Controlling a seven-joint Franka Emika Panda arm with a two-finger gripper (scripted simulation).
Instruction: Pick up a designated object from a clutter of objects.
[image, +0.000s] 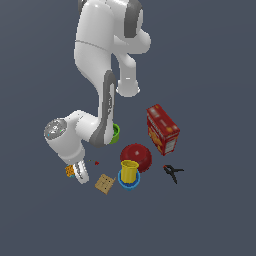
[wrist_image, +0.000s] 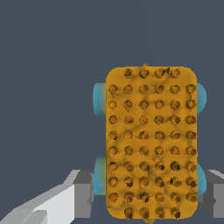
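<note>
My end effector (wrist_image: 148, 197) is spread wide over the studded orange toy block (wrist_image: 151, 142). The block lies between my fingers (wrist_image: 81, 194), one on each wheeled side.

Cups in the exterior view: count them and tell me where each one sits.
3. The green cup is half hidden behind the arm's forearm. The yellow cup stands nested in the blue cup, in front of the red bowl. The arm may hide others.

wrist cam | orange studded toy block (wrist_image: 151, 144) fills mid frame, studs facing cam | lt-blue wheels (wrist_image: 99, 99) poking out both long sides | grey fingertips (wrist_image: 83, 197) on either side of its near end, jaws apart | plain dark floor (wrist_image: 43, 65) behind
</note>
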